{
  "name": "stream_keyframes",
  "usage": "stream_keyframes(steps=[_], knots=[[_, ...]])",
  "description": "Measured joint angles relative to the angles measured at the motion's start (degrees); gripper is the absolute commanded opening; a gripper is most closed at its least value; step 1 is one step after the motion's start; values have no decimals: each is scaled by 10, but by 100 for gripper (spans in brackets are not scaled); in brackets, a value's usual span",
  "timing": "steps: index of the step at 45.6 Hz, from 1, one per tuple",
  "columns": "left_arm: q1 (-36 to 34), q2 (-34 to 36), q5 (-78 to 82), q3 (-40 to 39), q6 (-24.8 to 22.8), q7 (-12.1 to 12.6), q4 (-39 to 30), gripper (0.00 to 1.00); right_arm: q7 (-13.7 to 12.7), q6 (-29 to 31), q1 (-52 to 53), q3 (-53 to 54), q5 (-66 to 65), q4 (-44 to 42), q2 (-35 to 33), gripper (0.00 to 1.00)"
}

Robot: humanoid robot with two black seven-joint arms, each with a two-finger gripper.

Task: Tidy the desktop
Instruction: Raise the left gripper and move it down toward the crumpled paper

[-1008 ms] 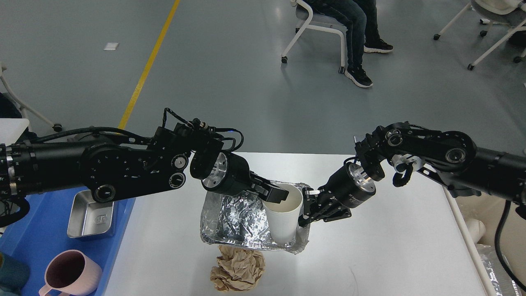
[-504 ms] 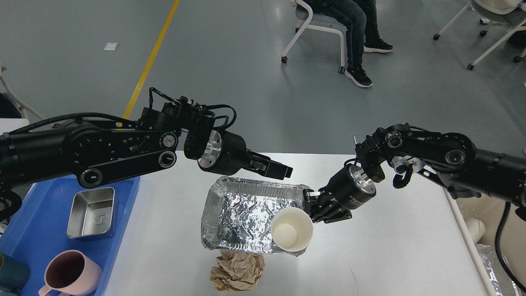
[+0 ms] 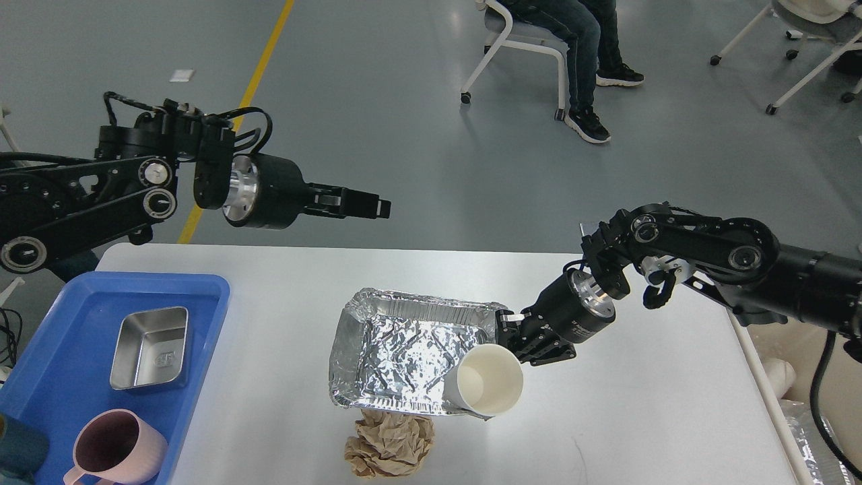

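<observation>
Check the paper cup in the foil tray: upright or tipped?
Tipped. The paper cup leans in the foil tray, its open mouth facing the camera, inside looks empty.

The black left arm reaches in from the left, raised high, its two-finger left gripper [image 3: 377,206] pointing right, fingers together and holding nothing. The black right arm bends down from the right; its right gripper [image 3: 506,331] points down-left, its fingers closed on the paper cup's rim.

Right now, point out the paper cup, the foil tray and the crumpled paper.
Paper cup [image 3: 486,389], head view, inside wall.
Foil tray [image 3: 404,350], head view, crinkled floor.
Crumpled paper [image 3: 389,446], head view, middle of the wad.
</observation>
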Motion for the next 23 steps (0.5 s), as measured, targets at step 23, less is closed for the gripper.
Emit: stream_keyframes(steps=[23], knots=[[106,197,6,2,77,-10,-19,77,0,0,0,0,-1,0,-1,0]])
